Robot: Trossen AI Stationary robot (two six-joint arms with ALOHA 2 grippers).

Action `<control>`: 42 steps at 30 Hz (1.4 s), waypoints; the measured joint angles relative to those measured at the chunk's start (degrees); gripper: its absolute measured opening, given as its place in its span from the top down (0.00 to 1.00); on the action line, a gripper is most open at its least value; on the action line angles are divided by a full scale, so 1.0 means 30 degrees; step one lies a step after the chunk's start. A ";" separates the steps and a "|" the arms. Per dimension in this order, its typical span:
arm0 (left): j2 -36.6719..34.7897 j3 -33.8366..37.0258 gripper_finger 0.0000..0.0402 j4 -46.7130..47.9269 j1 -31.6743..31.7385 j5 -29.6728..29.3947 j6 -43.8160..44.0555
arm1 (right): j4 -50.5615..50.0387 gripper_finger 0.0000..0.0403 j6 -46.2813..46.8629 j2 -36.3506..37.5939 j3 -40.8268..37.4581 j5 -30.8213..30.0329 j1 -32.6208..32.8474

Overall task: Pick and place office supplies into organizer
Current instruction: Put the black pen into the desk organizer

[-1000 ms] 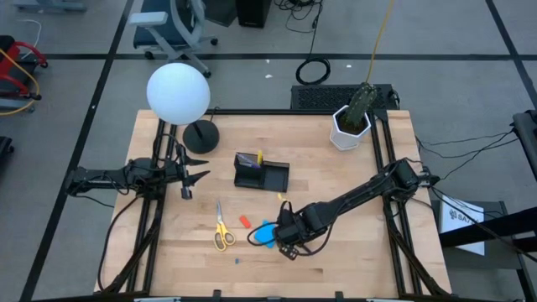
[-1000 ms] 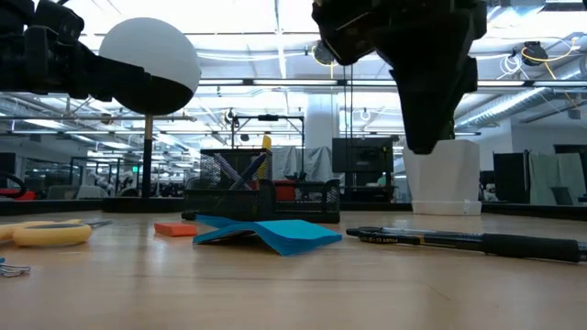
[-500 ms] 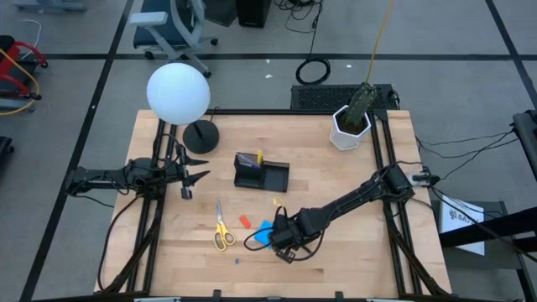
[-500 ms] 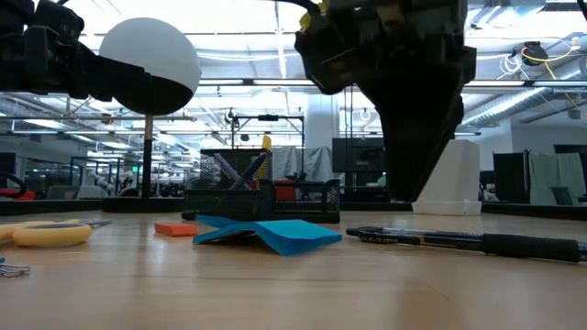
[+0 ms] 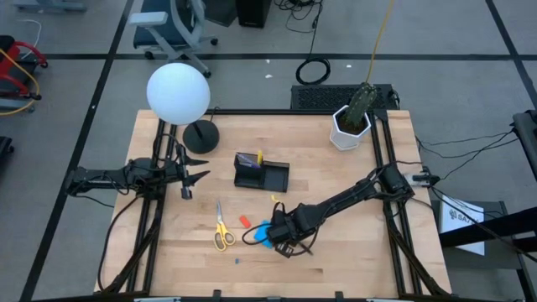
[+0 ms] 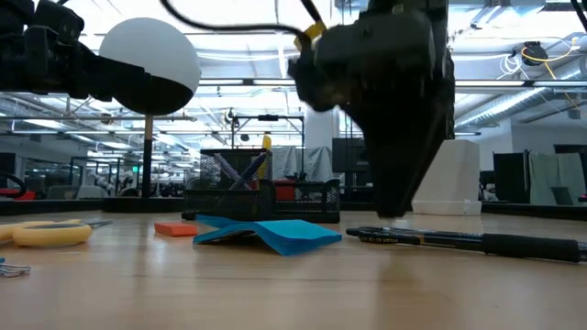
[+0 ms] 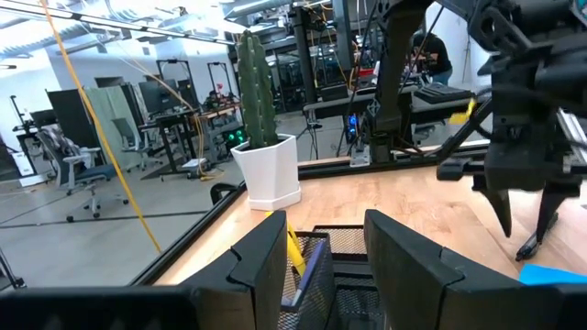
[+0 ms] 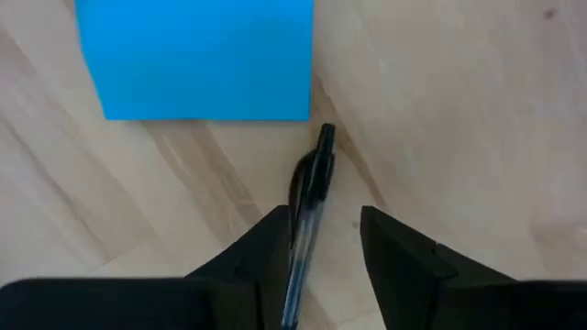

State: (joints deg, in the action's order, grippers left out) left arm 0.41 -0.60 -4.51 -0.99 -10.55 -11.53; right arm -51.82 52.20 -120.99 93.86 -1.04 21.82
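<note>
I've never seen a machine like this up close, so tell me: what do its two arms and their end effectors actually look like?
Both arms are dark, nearly black, built of slim jointed segments with black cables looping alongside. The left end effector ends in two thin pointed fingers, with a small black part below it. The right end effector is a bulkier dark block; seen from its wrist, its fingers are flat, matte black and angular. A yellow cable piece shows near its top.

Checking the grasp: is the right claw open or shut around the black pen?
Open: the right claw straddles the black pen, which lies flat on the table.
</note>
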 joint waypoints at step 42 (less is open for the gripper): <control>0.0005 0.0000 0.62 0.0004 0.0000 0.0000 -0.0007 | 0.0798 0.94 -0.1605 -0.0377 -0.1740 0.0471 0.0050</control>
State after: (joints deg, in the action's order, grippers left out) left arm 0.43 -0.60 -4.50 -0.99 -10.55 -11.55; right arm -49.43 47.39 -122.12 88.64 0.37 21.97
